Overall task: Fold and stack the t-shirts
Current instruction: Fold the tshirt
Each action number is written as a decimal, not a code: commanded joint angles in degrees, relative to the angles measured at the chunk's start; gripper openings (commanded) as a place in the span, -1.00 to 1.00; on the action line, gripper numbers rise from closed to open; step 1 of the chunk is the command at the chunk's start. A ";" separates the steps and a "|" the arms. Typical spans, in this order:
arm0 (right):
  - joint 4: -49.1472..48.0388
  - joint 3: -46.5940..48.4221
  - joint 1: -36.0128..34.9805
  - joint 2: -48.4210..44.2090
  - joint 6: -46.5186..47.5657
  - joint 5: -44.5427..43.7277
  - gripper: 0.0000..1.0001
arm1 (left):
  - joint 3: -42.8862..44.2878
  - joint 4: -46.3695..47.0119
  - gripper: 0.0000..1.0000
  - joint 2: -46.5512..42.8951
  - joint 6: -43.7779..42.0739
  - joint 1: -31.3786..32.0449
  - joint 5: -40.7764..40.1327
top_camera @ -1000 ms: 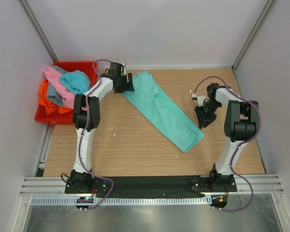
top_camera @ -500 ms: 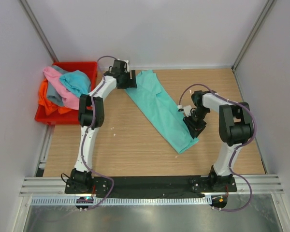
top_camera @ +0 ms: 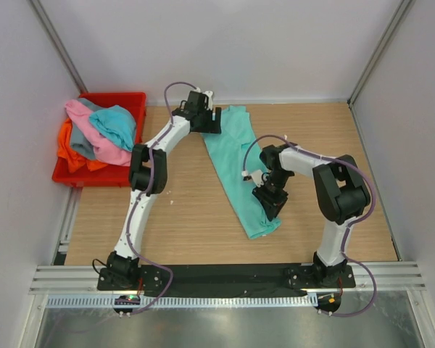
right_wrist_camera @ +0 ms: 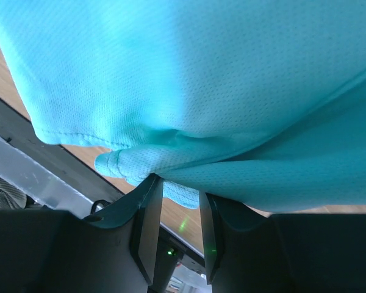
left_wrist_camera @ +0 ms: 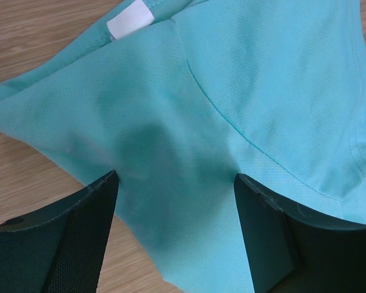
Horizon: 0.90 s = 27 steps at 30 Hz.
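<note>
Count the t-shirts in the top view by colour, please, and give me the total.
mint green t-shirt: 1
pink t-shirt: 1
turquoise blue t-shirt: 1
orange t-shirt: 1
grey t-shirt: 1
Total: 5

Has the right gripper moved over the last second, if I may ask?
Yes. The right gripper slid leftward, toward the red bin, dragging the mint green t-shirt.

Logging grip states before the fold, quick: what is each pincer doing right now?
Left pincer: open, fingers spread over the soft mint green cloth t-shirt.
Right pincer: partly open, fingertips against an edge of that t-shirt.
</note>
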<state>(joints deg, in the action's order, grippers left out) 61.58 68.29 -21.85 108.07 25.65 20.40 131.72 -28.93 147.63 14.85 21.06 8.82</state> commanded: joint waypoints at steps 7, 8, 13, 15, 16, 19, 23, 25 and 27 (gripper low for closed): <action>-1.47 -0.62 -4.61 -10.24 -6.05 -0.08 -0.31 | 2.94 -0.95 0.50 -4.78 -1.32 0.83 0.32; -1.38 -0.09 -4.35 -11.55 -6.05 -2.36 -0.30 | 1.36 -1.83 0.50 -6.90 -1.06 0.83 1.02; -0.76 4.65 -2.24 -16.75 -4.47 -11.25 -0.23 | -21.82 0.88 0.50 -25.26 2.90 1.00 6.20; -3.72 6.32 -0.75 -17.02 -5.25 -12.14 -0.21 | -28.33 2.47 0.47 -33.26 3.43 1.18 10.14; -5.58 6.50 -0.05 -17.10 -6.13 -12.23 -0.21 | -33.76 2.47 0.47 -35.72 4.13 1.96 10.77; -13.75 7.82 3.38 -15.53 -12.10 -11.62 -0.19 | -43.96 2.30 0.45 -42.50 5.09 4.07 16.74; -21.75 14.82 6.81 -7.38 -18.17 -7.32 -0.07 | -53.57 4.30 0.43 -46.99 5.19 8.46 21.76; -22.38 18.53 6.99 -3.41 -18.97 -6.70 -0.06 | -57.62 5.37 0.43 -49.36 3.27 11.80 21.16; -24.30 22.65 7.08 1.32 -19.84 -3.64 -0.07 | -59.38 6.51 0.43 -50.68 0.10 13.91 20.27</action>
<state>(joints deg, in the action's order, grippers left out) 44.01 84.97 -14.41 104.66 9.98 12.40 75.42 -24.36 98.43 18.28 32.18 26.26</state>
